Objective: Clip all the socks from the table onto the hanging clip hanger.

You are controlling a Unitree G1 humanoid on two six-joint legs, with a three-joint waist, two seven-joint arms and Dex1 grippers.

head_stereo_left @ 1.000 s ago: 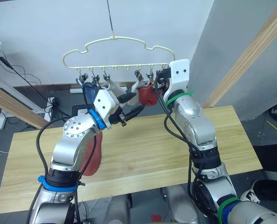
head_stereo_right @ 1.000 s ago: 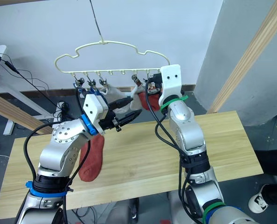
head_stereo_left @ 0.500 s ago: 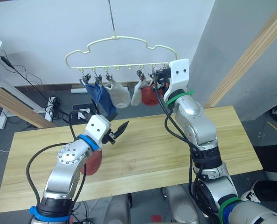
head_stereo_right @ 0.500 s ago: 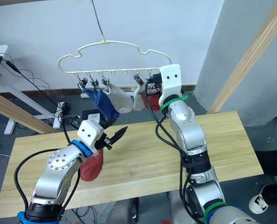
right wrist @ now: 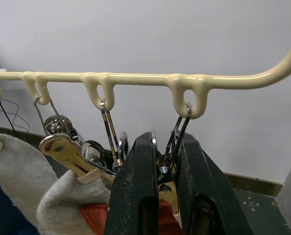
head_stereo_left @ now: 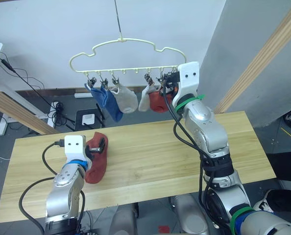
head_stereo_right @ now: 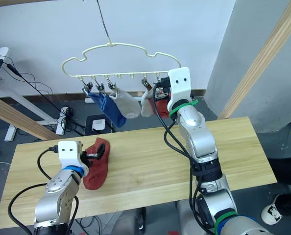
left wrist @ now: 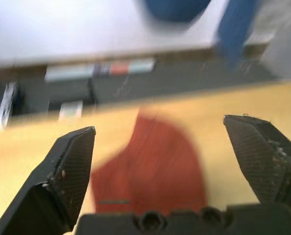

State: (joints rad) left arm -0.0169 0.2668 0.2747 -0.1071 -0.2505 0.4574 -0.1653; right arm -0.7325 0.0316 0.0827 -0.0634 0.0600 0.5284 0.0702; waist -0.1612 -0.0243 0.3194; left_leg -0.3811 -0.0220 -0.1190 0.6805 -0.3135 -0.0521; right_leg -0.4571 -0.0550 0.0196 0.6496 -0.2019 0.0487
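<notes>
Over the rust-red sock point(head_stereo_left: 97, 156), left fingers point(left wrist: 73, 166) spread; right fingers point(right wrist: 140, 196) pinch a hanger clip point(right wrist: 171, 161).

No readable text, label, brand, number or sign appears on anything in these views.

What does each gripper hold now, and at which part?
The right gripper pinches a metal clip on the clip hanger. The left gripper is open, holding nothing, above the rust-red sock.

Lab: bare white wall point(head_stereo_left: 47, 29), floor cables point(head_stereo_left: 18, 81).
</notes>
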